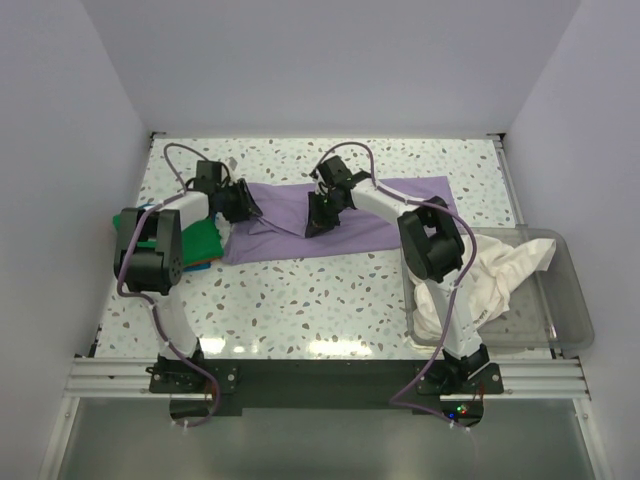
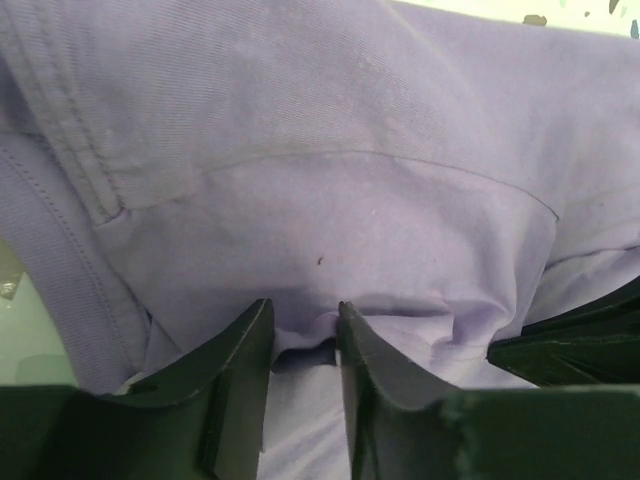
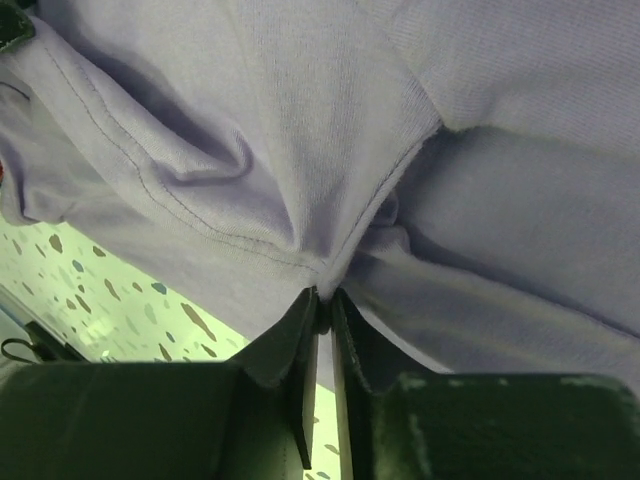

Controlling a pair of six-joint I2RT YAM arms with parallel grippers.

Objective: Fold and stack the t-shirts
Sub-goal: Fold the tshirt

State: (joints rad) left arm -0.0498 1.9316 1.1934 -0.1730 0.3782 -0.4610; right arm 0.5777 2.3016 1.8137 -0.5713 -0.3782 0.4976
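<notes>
The lavender t-shirt (image 1: 385, 215) lies spread across the back middle of the table. My left gripper (image 1: 243, 203) is at its left end. In the left wrist view the left gripper (image 2: 304, 320) has its jaws partly apart, with a small ridge of the lavender t-shirt (image 2: 330, 180) between the tips. My right gripper (image 1: 320, 222) is down on the shirt's middle. Seen from the right wrist, that gripper (image 3: 322, 298) is shut, pinching a gathered fold of the lavender t-shirt (image 3: 300, 130). A green t-shirt (image 1: 203, 240) lies folded at the left. A white t-shirt (image 1: 495, 270) is heaped in the bin.
The clear plastic bin (image 1: 572, 305) stands at the right edge of the table beside the right arm. Blue and orange cloth edges (image 1: 200, 266) show under the green t-shirt. White walls close in the table on three sides.
</notes>
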